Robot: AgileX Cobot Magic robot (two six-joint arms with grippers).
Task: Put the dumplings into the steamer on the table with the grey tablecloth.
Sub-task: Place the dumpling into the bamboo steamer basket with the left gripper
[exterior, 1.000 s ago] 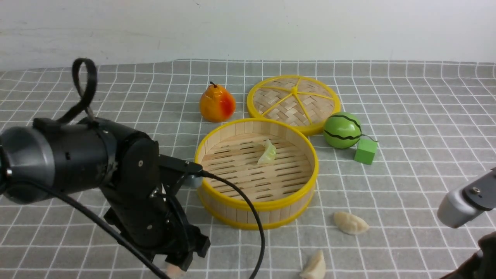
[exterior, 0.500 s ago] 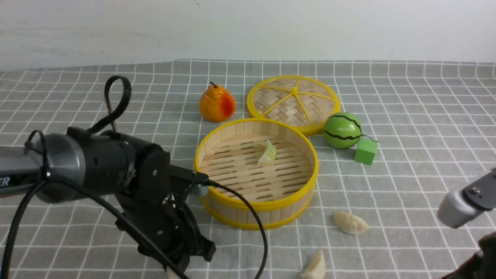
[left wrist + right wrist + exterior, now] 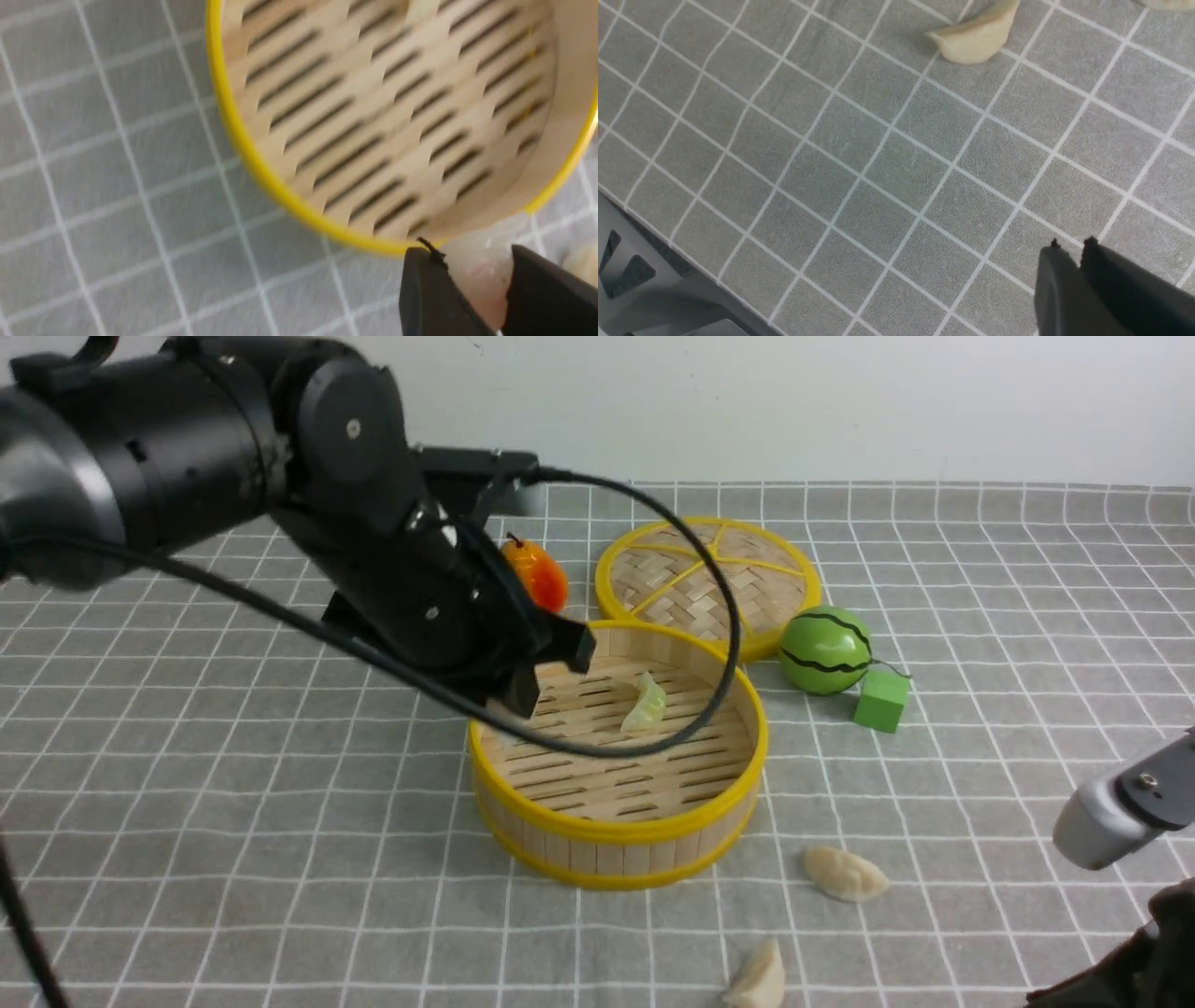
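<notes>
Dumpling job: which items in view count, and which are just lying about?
In the job:
- pink dumpling, in the left hand
- green dumpling, in the steamer
- two white dumplings on the cloth

Just lying about:
- pear
- lid
- melon
- green block

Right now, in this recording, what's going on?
The left gripper holds the pinkish dumpling up by the near-left part of the steamer. The green dumpling is already inside. Two cream dumplings, one farther off and one nearer, lie on the tablecloth. The right gripper holds nothing.
</notes>
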